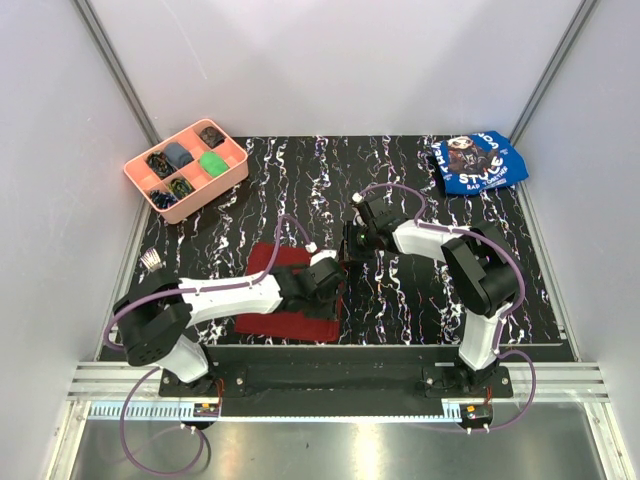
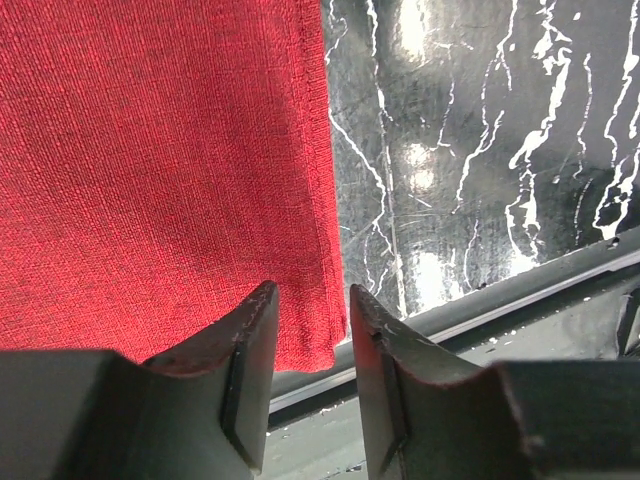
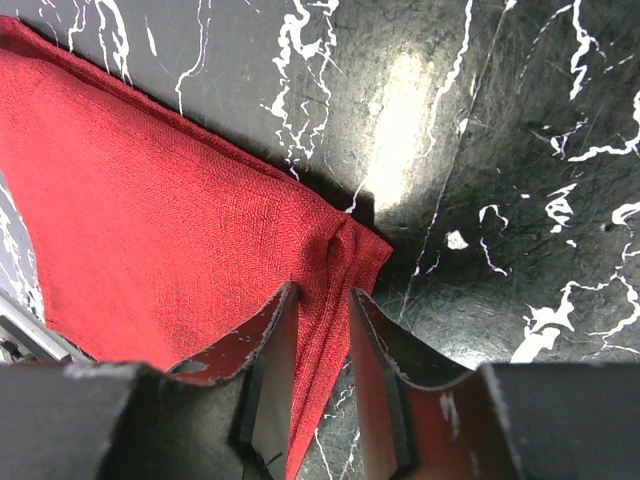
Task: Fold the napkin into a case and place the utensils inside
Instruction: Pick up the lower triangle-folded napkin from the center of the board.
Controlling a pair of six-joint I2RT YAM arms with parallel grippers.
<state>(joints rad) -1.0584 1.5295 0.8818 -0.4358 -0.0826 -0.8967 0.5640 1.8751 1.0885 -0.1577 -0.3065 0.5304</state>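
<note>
1. The fold is the step in hand. The plain dark red cloth napkin (image 1: 290,325) lies flat on the black white-veined table (image 1: 420,300), just in front of the arm bases, and is not yet a narrow case.
2. The left arm stretches low across the cloth from its base. The left gripper (image 2: 311,290) is tipped down over the near right corner, fingers a narrow gap apart, with the hem showing between them. It holds nothing that I can see.
3. A little farther on, the right arm doubles back towards the left. The right gripper (image 3: 323,290) sits above the far right corner, where the cloth puckers. Its fingers are likewise slightly parted and not clamped.
4. To my eye the next move calls for both to pinch their corners and carry that edge across together, level, so the fold lands square.
5. What look like the small silver metal utensils (image 1: 152,260) wait at the table's left edge, well apart from the cloth.
6. At the back stand a pink compartment tray (image 1: 228,175) and a blue printed cloth (image 1: 478,162).
</note>
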